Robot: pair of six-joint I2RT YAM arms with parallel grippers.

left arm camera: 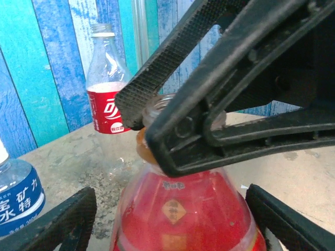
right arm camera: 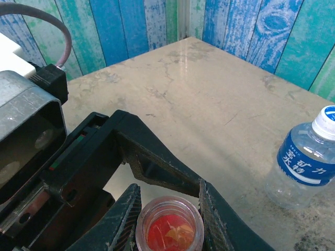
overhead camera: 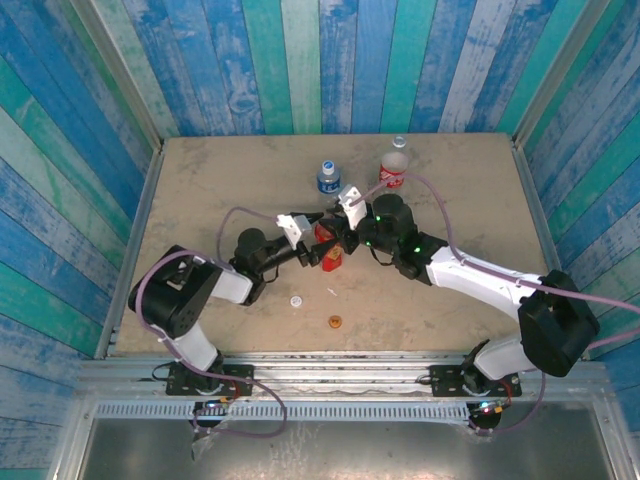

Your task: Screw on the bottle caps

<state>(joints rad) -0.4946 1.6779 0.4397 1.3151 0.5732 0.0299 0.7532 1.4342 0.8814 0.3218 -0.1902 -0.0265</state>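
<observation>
Red bottle [left arm camera: 183, 209]: upright, mouth up.
My right pincer [right arm camera: 168, 209]: clamped on neck.
My left pincer [left arm camera: 167, 225]: part open, straddling body.

Two robot arms, the left arm [overhead camera: 228, 287] and right arm [overhead camera: 475, 275], are built from glossy black joint housings linked by white shells. A pale purple cable [overhead camera: 238, 212] loops loosely along each, and small green lights [overhead camera: 378, 222] glow on the right arm's black wrist. The black fingers [left arm camera: 172, 49] carry fine cross-hatched gripping faces.

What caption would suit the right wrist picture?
Right pincer gripping the open red bottle by its neck, blue-label bottle nearby.
</observation>
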